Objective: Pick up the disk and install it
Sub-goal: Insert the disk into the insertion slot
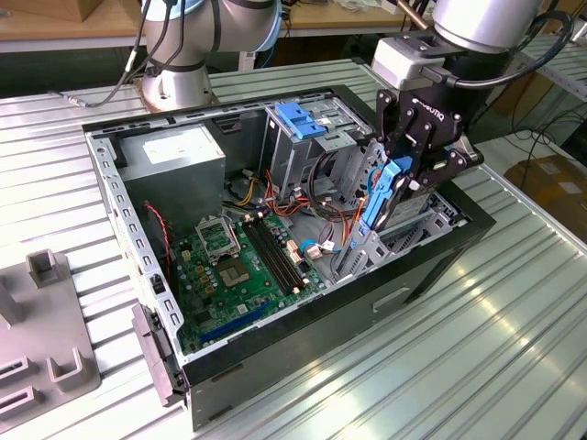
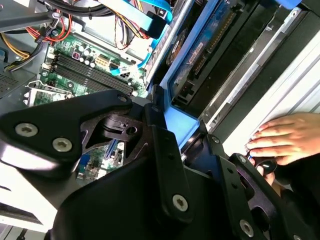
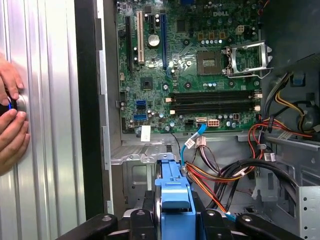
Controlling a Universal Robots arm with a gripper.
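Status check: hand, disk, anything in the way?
Hand shut on disk. Disk on edge, lower end inside the computer case. Person's fingers on table beside case.

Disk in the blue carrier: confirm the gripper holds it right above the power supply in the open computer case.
Wrong in one respect. The gripper holds the disk over the drive-bay end of the computer case, at the exterior view's right, far from the power supply. The exterior view shows it.
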